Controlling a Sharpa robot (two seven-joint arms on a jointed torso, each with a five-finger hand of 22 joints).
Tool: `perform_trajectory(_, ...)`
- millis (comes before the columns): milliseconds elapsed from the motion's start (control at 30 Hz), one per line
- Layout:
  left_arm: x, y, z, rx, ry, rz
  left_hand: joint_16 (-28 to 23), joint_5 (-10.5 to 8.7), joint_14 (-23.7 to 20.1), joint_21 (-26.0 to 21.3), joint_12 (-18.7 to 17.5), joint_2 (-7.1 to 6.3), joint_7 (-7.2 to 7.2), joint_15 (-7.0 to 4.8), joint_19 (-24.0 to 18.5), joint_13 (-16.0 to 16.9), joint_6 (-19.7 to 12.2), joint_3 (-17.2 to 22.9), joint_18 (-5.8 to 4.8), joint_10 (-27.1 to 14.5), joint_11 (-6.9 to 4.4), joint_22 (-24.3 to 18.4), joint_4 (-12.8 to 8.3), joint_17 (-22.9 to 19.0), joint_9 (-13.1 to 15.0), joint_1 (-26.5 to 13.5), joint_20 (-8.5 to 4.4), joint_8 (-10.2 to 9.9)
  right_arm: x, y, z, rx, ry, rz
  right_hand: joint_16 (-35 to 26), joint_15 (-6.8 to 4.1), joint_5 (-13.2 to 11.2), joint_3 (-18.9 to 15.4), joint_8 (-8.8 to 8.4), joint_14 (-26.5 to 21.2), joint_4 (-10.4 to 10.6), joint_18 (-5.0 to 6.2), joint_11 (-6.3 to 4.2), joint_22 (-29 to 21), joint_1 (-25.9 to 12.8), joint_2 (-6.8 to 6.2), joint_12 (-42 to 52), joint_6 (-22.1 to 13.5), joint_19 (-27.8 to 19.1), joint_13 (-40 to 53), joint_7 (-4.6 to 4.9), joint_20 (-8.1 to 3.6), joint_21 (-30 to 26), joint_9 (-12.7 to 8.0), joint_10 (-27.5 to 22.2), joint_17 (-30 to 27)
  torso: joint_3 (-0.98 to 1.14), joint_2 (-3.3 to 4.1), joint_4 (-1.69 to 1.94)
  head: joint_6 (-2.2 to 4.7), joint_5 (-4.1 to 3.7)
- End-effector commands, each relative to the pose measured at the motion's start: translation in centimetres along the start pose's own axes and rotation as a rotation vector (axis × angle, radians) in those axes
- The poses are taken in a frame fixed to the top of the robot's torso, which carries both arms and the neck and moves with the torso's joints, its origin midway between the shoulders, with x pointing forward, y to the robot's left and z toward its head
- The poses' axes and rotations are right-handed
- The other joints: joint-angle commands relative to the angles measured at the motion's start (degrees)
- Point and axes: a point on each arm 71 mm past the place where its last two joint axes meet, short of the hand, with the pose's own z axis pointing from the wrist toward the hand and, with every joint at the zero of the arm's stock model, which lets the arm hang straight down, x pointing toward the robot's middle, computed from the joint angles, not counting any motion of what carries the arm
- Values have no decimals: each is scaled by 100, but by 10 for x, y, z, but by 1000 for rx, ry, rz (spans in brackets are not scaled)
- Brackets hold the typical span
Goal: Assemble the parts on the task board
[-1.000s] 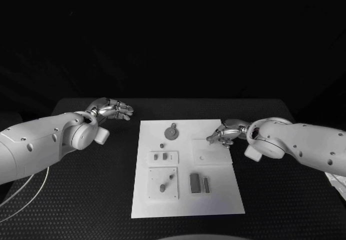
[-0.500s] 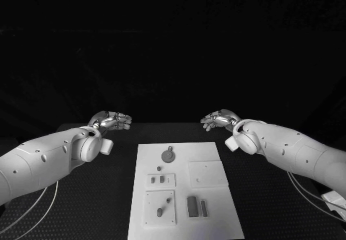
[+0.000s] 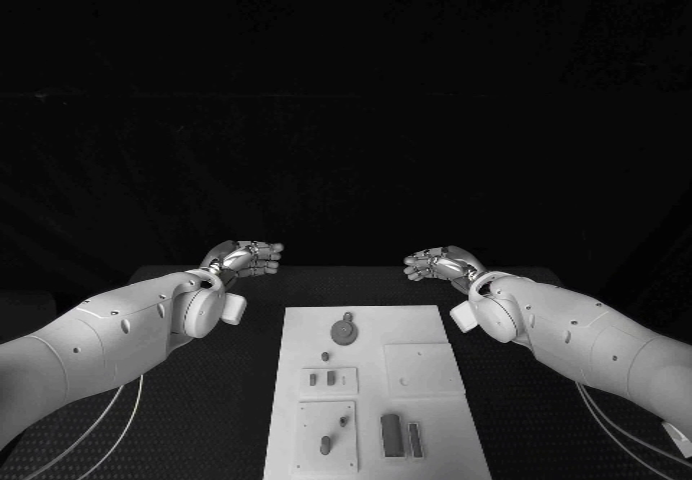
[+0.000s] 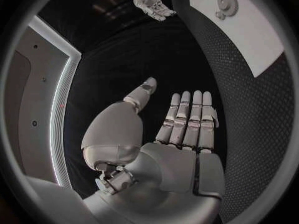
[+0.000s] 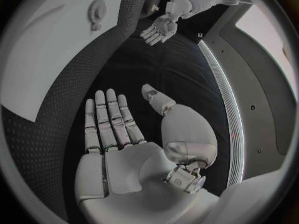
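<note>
Both arms hover raised beyond the far edge of the counter (image 3: 216,420), left hand (image 3: 245,259) and right hand (image 3: 437,265) empty with fingers spread, while the task board (image 3: 447,420) lies between them, grey parts (image 3: 343,327) resting on it.

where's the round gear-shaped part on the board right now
In the head view the round gear-shaped part lies at the far end of the task board, near its middle, with a smaller part just in front of it. Neither hand touches it.
</note>
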Motion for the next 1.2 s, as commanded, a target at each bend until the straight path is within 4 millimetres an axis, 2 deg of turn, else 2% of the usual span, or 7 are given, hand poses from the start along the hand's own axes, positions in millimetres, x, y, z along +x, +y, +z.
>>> perform_trajectory(33,0,0,0,2,-2,-1,-1226,-286,-4031,-357,-361,333,-782,-831,-3914,-718,-3982,-2460,-86,-5036,-760,-3875,1356,-3047,-2351,-5311,-407,-1519,0,2,0,-3,-3,-1,-2433,-943,-291,-3489,-1283,-3953,1251,-727,-865,-1926,-4736,217,-931,-4023,-2316,-1438,-1021,-1142,-1603,-2918,-5122,-2096,-7,-9,-3,-8,-5)
perform_trajectory(67,1,0,-1,3,-4,-2,-1226,-286,-4031,-357,-361,333,-782,-831,-3914,-718,-3982,-2460,-86,-5036,-760,-3875,1356,-3047,-2351,-5311,-407,-1519,1,2,0,-6,-5,2,-2433,-943,-291,-3489,-1283,-3953,1251,-727,-865,-2075,-4736,217,-931,-4023,-2316,-1438,-1021,-1142,-1603,-2918,-5122,-2096,-4,-24,-7,-8,-2)
perform_trajectory(100,2,1,-2,5,-5,-5,-1226,-286,-4031,-357,-361,333,-782,-831,-3914,-718,-3982,-2460,-86,-5036,-760,-3875,1356,-3047,-2351,-5311,-407,-1519,1,3,0,-9,-8,5,-2433,-943,-291,-3489,-1283,-3953,1251,-727,-865,-6141,-4736,217,-931,-4023,-2316,-1438,-1021,-1142,-1603,-2918,-5122,-2096,0,-45,-12,-9,3)
perform_trajectory(200,8,3,-5,12,-13,-15,-1226,-286,-4031,-357,-361,333,-782,-831,-3914,-718,-3982,-2460,-86,-5036,-760,-3875,1356,-3047,-2351,-5311,-407,-1519,5,5,-2,-23,-21,22,-2433,-943,-291,-3489,-1283,-3953,1251,-727,-865,-6141,-4736,217,-931,-4023,-2316,-1438,-1021,-1142,-1603,-2918,-5122,-2096,16,-143,-37,-11,24)
perform_trajectory(567,55,13,-43,69,-93,-101,-1226,-286,-4031,-357,-361,333,-782,-831,-3914,-718,-3982,-2460,-86,-5036,-760,-3875,1356,-3047,-2351,-5311,-407,-1519,41,21,-30,-101,-144,169,-2433,-943,-291,-3489,-1283,-3953,1251,-727,-865,-6141,-4736,217,-931,-4023,-2316,-1438,-1021,-1142,-1603,-2918,-5122,-2096,111,-709,-178,-26,149)
perform_trajectory(900,92,7,-90,108,-173,-158,-1226,-286,-4031,-357,-361,333,-782,-831,-3914,-718,-3982,-2460,-86,-5036,-760,-3875,1356,-3047,-2351,-5311,-407,-1519,76,37,-73,-94,-266,300,-2433,-943,-291,-3489,-1283,-3953,1251,-727,-865,-6141,-4736,217,-931,-4023,-2316,-1438,-1021,-1142,-1603,-2918,-5122,-2096,117,-747,-188,-26,158)
perform_trajectory(1200,101,4,-105,116,-195,-169,-1226,-286,-4031,-357,-361,333,-782,-831,-3914,-718,-3982,-2460,-86,-5036,-760,-3875,1356,-3047,-2351,-5311,-407,-1519,90,44,-94,-67,-311,341,-2433,-943,-291,-3489,-1283,-3953,1251,-727,-865,-6141,-4736,217,-931,-4023,-2316,-1438,-1021,-1142,-1603,-2918,-5122,-2096,117,-747,-188,-26,158)
